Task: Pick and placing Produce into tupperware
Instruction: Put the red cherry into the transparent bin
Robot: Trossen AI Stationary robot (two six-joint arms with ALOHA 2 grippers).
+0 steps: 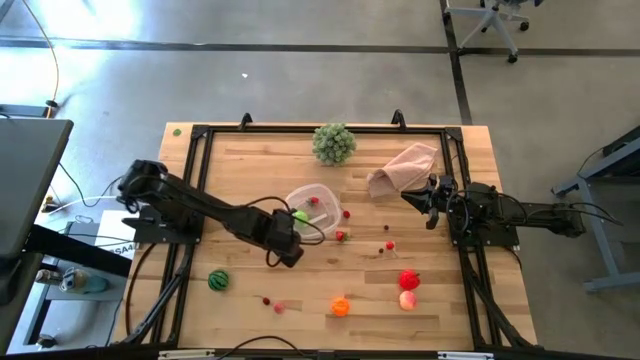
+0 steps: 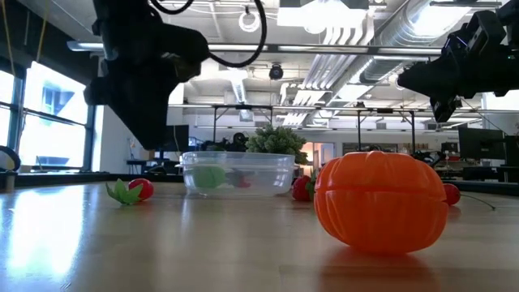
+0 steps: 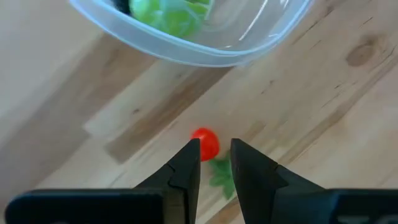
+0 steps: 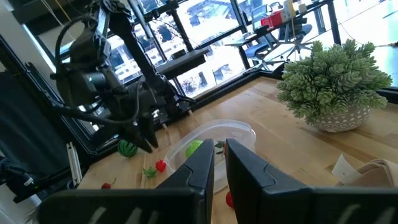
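The wooden surface (image 1: 300, 290) carries everything, framed by a dark rail. The left arm reaches from its base toward the clear tupperware (image 1: 312, 207), which sits near the middle of the surface. The left end effector (image 1: 288, 255) hangs just beside the tupperware, on the side toward the surface's front edge; its fingers (image 3: 186, 171) stand narrow with a slim gap and hold nothing. Seen from the left wrist, a small red strawberry with green leaves (image 3: 207, 144) lies on the wood right beyond those fingertips, outside the tupperware and apart from its wall. The right arm waits at the surface's right edge, well apart from the tupperware, its end effector (image 1: 432, 205) nearly closed and empty, beside a pinkish-beige cloth (image 1: 404, 168).

A pale green leafy ball (image 1: 334, 142) stands behind the tupperware, near the back rail. Inside the tupperware lies a light green piece (image 1: 300, 216) with a small red piece (image 1: 314, 201) near it.

Other produce lies loose on the wood, all outside the tupperware: a striped dark green piece (image 1: 218, 280) well to its left front, an orange pumpkin (image 1: 340, 306) near the front edge, a red piece (image 1: 408, 279) and a pink piece (image 1: 407, 299) touching each other to its right front. Tiny red berries (image 1: 341, 236) are scattered just beside the tupperware and farther off.
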